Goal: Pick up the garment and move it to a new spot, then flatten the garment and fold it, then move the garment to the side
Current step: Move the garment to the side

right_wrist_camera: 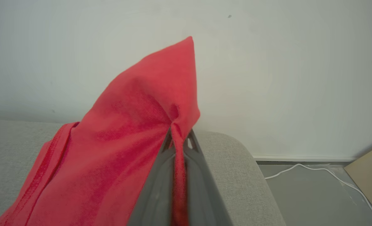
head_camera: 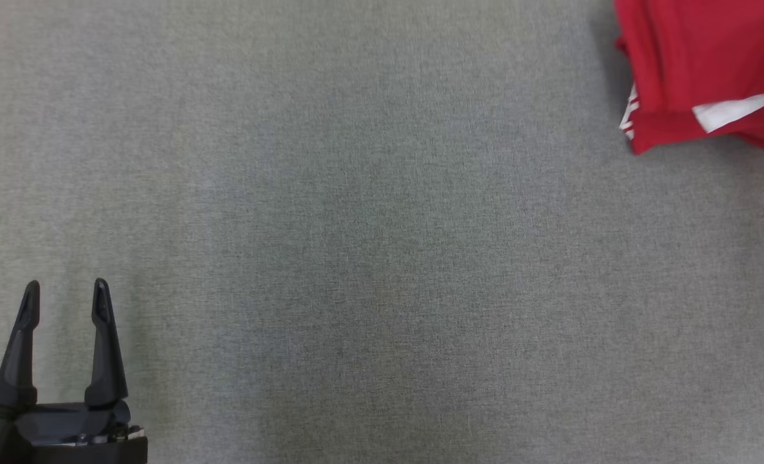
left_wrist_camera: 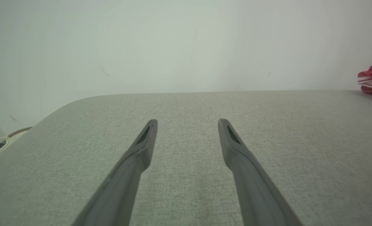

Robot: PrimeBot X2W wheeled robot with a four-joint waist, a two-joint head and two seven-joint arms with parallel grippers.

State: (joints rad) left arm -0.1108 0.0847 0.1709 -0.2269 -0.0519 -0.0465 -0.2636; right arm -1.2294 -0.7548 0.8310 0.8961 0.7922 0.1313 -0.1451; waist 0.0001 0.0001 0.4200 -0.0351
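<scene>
Nearest me, I'm holding the left pincer (head_camera: 66,283) low over the near left of the grey fabric-covered table (head_camera: 356,225), its fingers standing wide apart with nothing between them. Farther off, toward the table's far right corner, the right pincer (right_wrist_camera: 179,138) is clamping tight on a pinched fold of the red garment (head_camera: 697,64) and lifting that part up. The garment is showing stacked layers with white stripes, so I'm judging the flattening and folding as done and the move to the side as under way. Setting it down and letting go are what's left. Beyond the corner, a white cable (right_wrist_camera: 314,169) is trailing across the floor.
</scene>
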